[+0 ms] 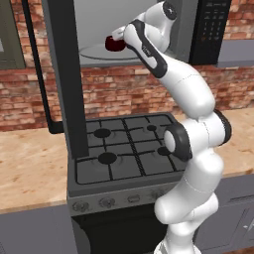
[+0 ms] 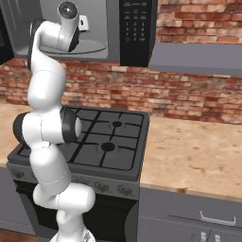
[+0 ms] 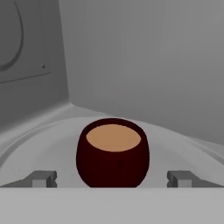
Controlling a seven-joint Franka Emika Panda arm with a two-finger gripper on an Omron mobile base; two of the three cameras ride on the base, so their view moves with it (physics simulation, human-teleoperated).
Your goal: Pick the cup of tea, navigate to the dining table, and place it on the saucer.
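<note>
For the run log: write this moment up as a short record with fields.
setting: open microwave above a gas stove
cup of tea: upright on the microwave's round plate, full of light brown liquid
gripper: open, inside the microwave, one finger on each side of the cup, apart from it
held: nothing
task stage: cup not yet grasped

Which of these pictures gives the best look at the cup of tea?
The hand view: the cup sits whole and close, tea surface visible, between the open gripper's fingertips. The left base view shows a small red part beside the arm. In the right base view I cannot make it out.
</note>
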